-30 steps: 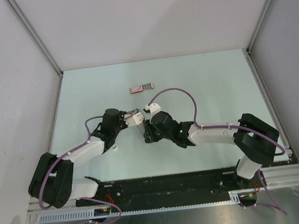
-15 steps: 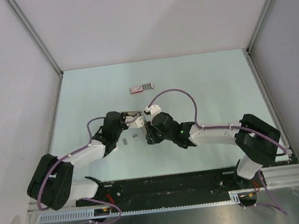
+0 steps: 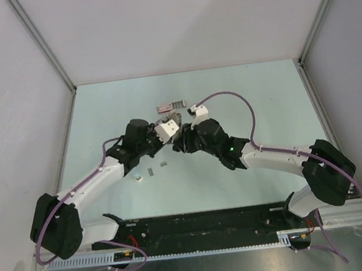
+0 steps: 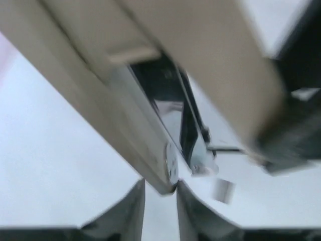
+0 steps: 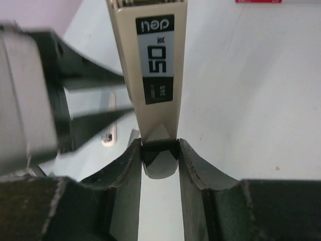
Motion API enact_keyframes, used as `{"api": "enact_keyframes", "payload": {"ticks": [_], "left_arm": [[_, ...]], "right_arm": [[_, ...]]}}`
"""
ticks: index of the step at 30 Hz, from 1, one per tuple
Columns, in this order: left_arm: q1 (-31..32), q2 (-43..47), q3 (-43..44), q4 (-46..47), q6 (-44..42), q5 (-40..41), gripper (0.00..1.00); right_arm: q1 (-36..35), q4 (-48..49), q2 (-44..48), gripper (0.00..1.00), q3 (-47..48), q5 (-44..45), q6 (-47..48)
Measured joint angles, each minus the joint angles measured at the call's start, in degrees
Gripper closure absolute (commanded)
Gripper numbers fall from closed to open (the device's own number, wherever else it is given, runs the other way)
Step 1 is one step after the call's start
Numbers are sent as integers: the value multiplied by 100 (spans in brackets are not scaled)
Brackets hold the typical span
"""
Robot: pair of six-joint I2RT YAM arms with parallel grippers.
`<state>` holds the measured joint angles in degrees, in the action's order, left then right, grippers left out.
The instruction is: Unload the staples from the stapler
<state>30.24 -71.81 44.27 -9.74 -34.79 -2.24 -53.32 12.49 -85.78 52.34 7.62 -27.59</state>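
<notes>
The stapler (image 5: pixel 155 75), pale beige on top with a black label, hangs above the table between both arms. My right gripper (image 5: pixel 159 145) is shut on its rear end. In the blurred left wrist view the stapler (image 4: pixel 125 100) stands open, its metal channel showing, and its other end is wedged between the tips of my left gripper (image 4: pixel 159 186), whose fingers stand a narrow gap apart. Two small grey blocks of staples (image 3: pixel 150 171) lie on the table below the left arm. One blurred grey block (image 4: pixel 222 191) shows under the stapler.
A small pink-red and grey object (image 3: pixel 171 105) lies on the table just beyond the grippers. Grey walls with metal posts close in the left, right and far sides. A black rail (image 3: pixel 204 223) with both arm bases runs along the near edge.
Both arms have lifted the stapler higher above the table. Staple blocks have dropped onto the table: none a second ago, two now.
</notes>
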Motion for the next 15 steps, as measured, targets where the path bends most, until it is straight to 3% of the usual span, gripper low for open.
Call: {"api": "enact_keyframes", "payload": {"ticks": [3, 9, 12, 15], "left_arm": [[31, 17, 105, -382, 516, -645, 40], [-103, 229, 133, -874, 1117, -1222, 25], [-621, 348, 380, -1036, 1462, -1543, 18], [-1598, 317, 874, -1060, 1884, -2006, 11]], "right_arm": [[111, 111, 0, 100, 76, 9, -136], [131, 24, -166, 100, 251, 37, -140], [140, -201, -315, 100, 476, 66, -83], [205, -538, -533, 100, 857, 125, -11]]}}
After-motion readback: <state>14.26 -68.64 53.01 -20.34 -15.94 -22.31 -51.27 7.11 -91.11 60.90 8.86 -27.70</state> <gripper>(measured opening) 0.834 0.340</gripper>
